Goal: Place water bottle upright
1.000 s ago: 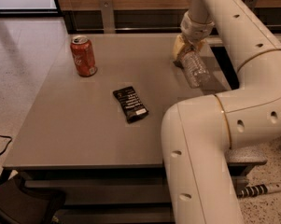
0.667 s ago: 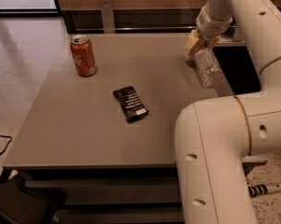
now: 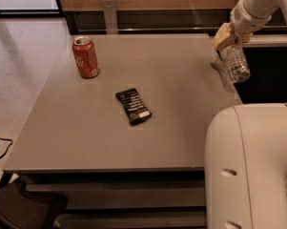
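Clear water bottle (image 3: 235, 63) hangs slightly tilted at upper right, by the desk (image 3: 181, 128) edge, with the end effector (image 3: 227, 36) pinching its top. Red can (image 3: 86, 57) upper left, dark packet (image 3: 133, 106) centre.

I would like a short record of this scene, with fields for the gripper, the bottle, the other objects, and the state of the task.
gripper: at the far right edge of the table, shut on the top of the water bottle
water bottle: hangs below the gripper, cap end up, slightly tilted; seems lifted off the table
red can: upright, far left part of the table
black packet: lies flat near the middle of the table
task state: bottle not yet set down
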Robot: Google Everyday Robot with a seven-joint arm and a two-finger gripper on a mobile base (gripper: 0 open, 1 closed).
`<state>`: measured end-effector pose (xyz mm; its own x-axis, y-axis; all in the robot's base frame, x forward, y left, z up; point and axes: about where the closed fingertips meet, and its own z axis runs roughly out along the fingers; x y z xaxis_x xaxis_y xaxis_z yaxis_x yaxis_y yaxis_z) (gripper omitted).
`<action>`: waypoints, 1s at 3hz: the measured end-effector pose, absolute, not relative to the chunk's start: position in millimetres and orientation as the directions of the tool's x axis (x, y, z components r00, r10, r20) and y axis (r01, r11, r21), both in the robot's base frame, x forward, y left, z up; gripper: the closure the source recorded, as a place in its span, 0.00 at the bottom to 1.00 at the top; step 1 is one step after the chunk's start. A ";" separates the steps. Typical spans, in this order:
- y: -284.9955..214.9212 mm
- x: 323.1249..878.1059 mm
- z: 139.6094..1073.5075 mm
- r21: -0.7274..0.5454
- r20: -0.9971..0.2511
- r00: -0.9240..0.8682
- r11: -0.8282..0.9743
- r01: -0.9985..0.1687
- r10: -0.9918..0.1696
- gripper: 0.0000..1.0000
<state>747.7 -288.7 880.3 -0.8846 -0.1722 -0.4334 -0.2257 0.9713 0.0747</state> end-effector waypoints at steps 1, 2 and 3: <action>-309.5 746.8 902.8 0.072 -0.532 -0.830 0.968 -0.241 -0.167 1.00; -324.3 742.6 927.5 0.058 -0.633 -0.754 0.960 -0.275 -0.178 1.00; -332.0 734.0 949.4 0.028 -0.737 -0.646 0.946 -0.322 -0.198 1.00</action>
<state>734.0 -332.0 949.4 -0.6460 -0.1979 -0.7373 -0.3221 0.9463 0.0282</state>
